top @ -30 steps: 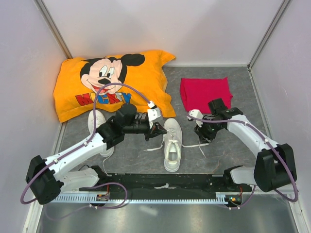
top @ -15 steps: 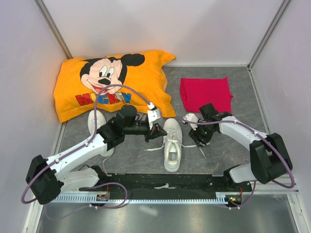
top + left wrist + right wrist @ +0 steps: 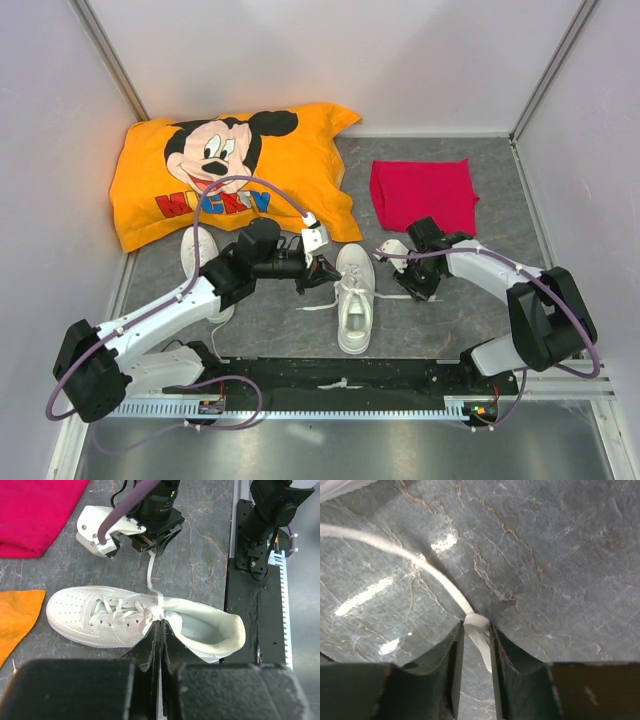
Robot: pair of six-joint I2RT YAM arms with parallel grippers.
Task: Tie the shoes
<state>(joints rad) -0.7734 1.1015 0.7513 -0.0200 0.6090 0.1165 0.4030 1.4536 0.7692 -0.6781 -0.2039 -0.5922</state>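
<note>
My arms work over a gray, stone-veined tabletop (image 3: 270,325) with a faint sheen. At its far left lies a soft orange Mickey Mouse pillow (image 3: 150,190), one corner reaching near the middle. At the far right lies a folded red cloth (image 3: 422,193). One white sneaker (image 3: 356,305) lies between my arms with its toe pointing away, its upper smooth and its toe perforated. The second sneaker (image 3: 198,250) lies just below the pillow, partly hidden behind my left arm. My left gripper (image 3: 161,626) is clamped on the lace (image 3: 150,575) where it crosses by the tongue. My right gripper (image 3: 476,627), low over the tabletop beside the sneaker, is closing around the same thin woven lace, which runs nearly straight to it.
</note>
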